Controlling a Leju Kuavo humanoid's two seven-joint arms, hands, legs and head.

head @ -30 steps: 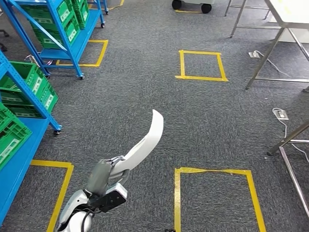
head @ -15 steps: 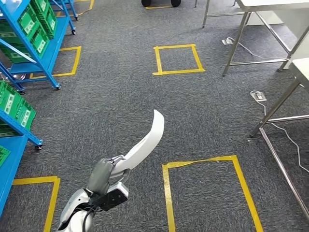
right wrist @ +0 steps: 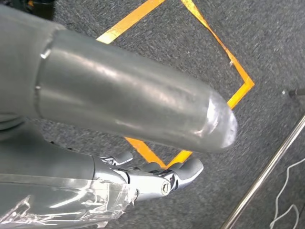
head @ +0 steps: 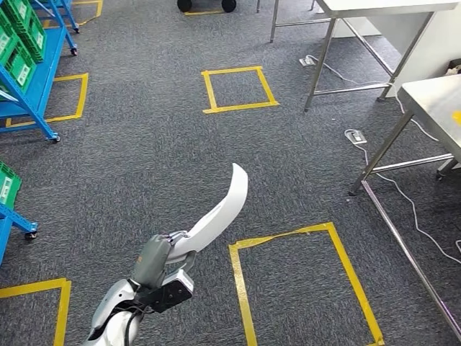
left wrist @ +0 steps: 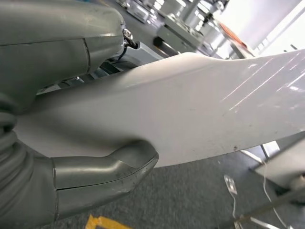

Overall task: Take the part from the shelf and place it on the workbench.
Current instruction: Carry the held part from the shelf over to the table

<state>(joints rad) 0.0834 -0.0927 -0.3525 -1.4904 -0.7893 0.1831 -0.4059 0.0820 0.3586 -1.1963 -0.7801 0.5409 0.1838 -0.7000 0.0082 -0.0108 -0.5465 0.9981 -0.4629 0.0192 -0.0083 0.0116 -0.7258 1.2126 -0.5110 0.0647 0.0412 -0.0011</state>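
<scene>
The fingers [left wrist: 107, 174] of the left hand [head: 155, 261] are clamped on the root end of the part [head: 217, 213], a long, curved white blade-like piece; in the left wrist view the thick thumb lies under the white surface and the upper fingers press down on it from above, so the hold looks firm. In the head view the part rises up and away from the hand, its tip arcing over the grey carpet floor [head: 141, 166], touching nothing. The right hand [right wrist: 151, 179] hangs over the floor with its fingers curled loosely and nothing between them (I read it as holding nothing, its thumb standing apart from the rest). The blue shelf [head: 32, 86] with its green bins [head: 19, 32] lies off to the robot's left, while the metal counter [head: 435, 104] stands ahead on the right, well apart from the part, with yellow tape squares [head: 302, 281] marked on the floor between. I judge the picking to be done and the carry to be the step in hand: the part is off the shelf and not yet at the counter. The next move calls for bringing the body closer to the counter, squaring up to its edge, then lifting the long tip clear of the rim before lowering the part flat and letting go; a cable [head: 402, 202] trails on the floor near the counter's legs, worth stepping around.
</scene>
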